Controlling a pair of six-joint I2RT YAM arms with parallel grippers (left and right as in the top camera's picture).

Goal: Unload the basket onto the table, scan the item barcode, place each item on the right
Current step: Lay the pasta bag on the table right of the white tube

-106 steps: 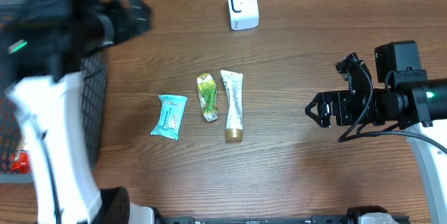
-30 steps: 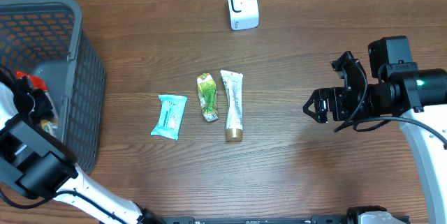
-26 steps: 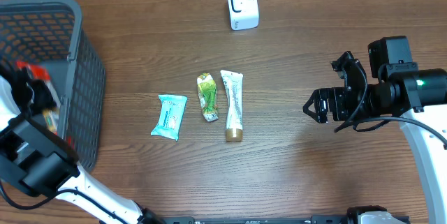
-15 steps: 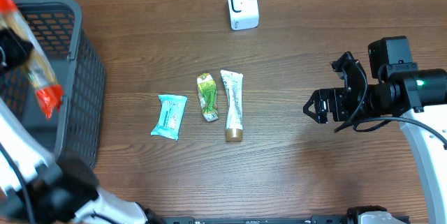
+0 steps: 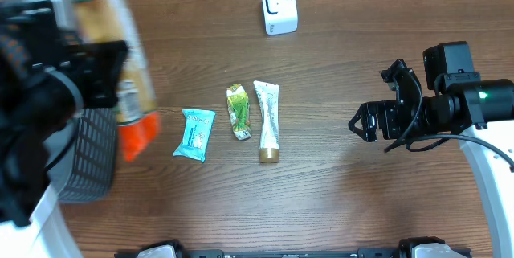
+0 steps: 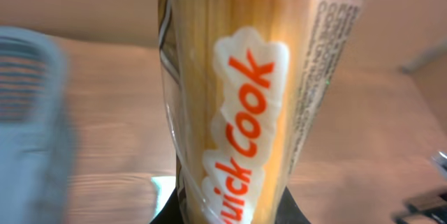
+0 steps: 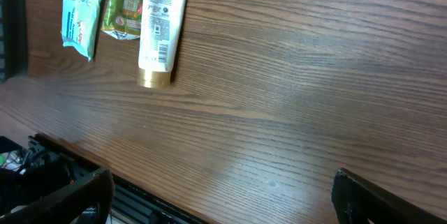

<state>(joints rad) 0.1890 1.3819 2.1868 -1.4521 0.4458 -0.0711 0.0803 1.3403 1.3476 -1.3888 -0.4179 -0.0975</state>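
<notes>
Though blurred, pasta pack (image 6: 237, 98) (spaghetti, seemingly) aloft.

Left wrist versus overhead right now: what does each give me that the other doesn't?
Only the left wrist: the orange Quick Cook lettering and fine print on the pasta packet, close up. Only the overhead: the scanner at the far edge, the teal packet, green sachet and white tube lying mid-table, and the open right gripper to their right. Both: the pasta packet, held above the table, and the grey basket, blurred in the wrist view. I can't make out a barcode in either.
</notes>
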